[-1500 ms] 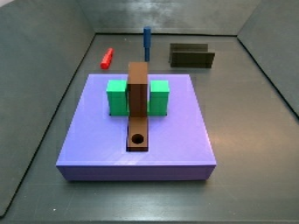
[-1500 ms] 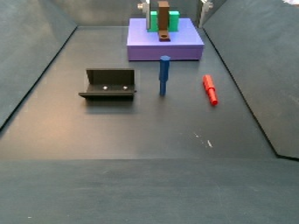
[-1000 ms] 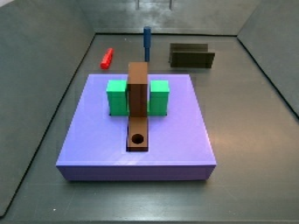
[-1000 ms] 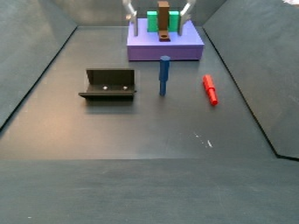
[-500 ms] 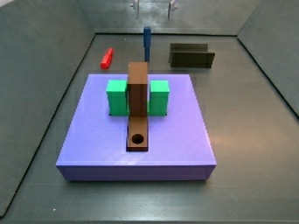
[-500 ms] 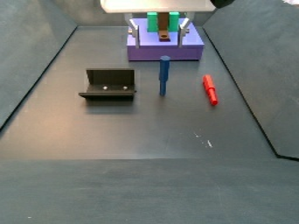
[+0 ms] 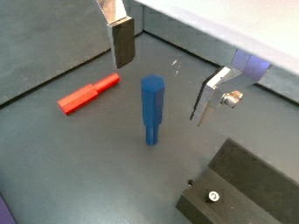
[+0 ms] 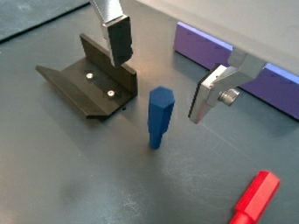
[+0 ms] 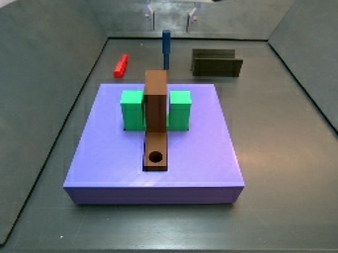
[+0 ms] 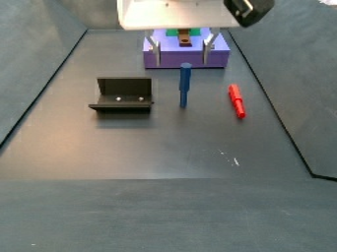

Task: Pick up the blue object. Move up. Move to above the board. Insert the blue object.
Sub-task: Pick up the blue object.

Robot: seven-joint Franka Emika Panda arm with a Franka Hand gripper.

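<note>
No brand, label or writing can be read on anything in view. The gripper [image 7: 163,81] is held above the blue peg [image 7: 152,108] with its two silver fingers [image 8: 117,37] spread wide and nothing between them; the peg is seen standing upright on the dark floor, between the red stick [image 7: 89,94] and the fixture [image 8: 87,80], touching neither. In a side view the board [image 9: 156,119] is seen standing on the purple slab [image 9: 199,148] between two green blocks [image 9: 132,111], well apart from the peg [image 9: 166,45].
</note>
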